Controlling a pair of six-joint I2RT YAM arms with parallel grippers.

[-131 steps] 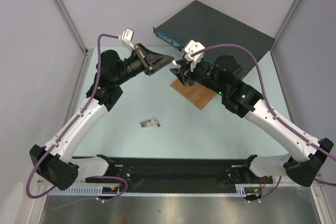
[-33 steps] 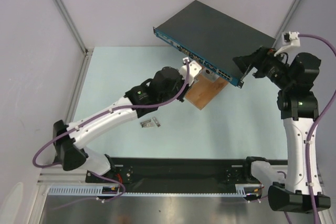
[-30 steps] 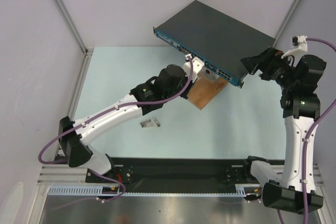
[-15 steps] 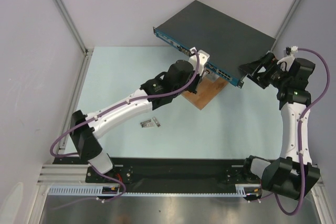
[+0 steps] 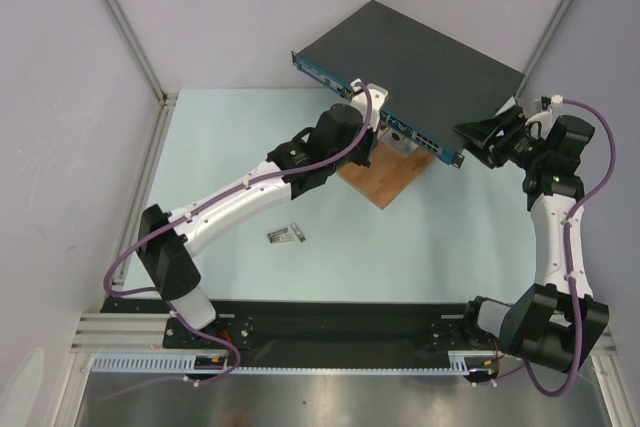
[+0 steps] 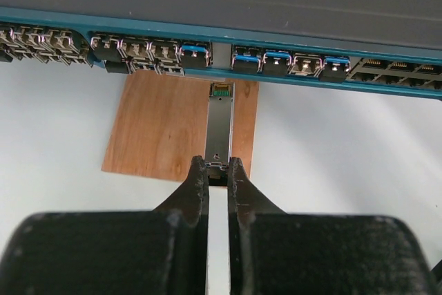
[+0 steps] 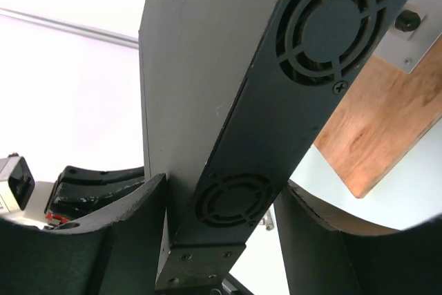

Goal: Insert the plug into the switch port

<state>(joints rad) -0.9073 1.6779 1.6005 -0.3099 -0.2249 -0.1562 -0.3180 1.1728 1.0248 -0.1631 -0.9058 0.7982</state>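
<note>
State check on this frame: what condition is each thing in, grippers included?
left gripper: shut on the plug's rear end.
plug: held, tip at the switch's front face, not in a port.
right gripper: shut on the switch's end.
switch: clamped at one end, front over the wooden board.
wooden board: flat, partly under the switch.
small metal part: lying loose, apart from both grippers.

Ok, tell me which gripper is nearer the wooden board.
Left. The left gripper, holding the plug, hangs over the near edge of the wooden board. The right gripper grips the end of the switch, off to the board's side.
</note>
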